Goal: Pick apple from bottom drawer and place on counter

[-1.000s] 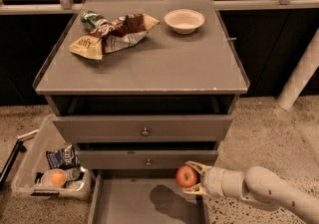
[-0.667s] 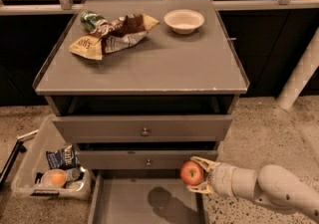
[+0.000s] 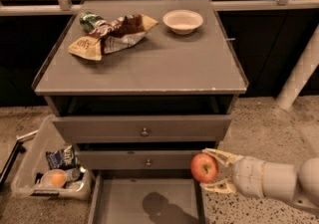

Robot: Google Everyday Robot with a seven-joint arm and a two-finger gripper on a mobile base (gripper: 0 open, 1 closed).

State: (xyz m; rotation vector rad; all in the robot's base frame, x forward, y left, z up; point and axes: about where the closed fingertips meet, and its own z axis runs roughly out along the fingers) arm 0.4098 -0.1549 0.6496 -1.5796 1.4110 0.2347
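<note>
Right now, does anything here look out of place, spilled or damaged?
A crumpled snack bag lies loose on the counter, beside a white bowl. A bin of packets sits askew on the floor. The tool holds the apple at the right edge of the bottom drawer.

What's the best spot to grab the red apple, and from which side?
Around its wide middle, coming from the right. The gripper holds it that way now, by the right edge of the open bottom drawer, with one finger on the far side of the apple and one on the near side. The apple is round and smooth, so squeezing across its widest part probably keeps it from slipping out.
</note>
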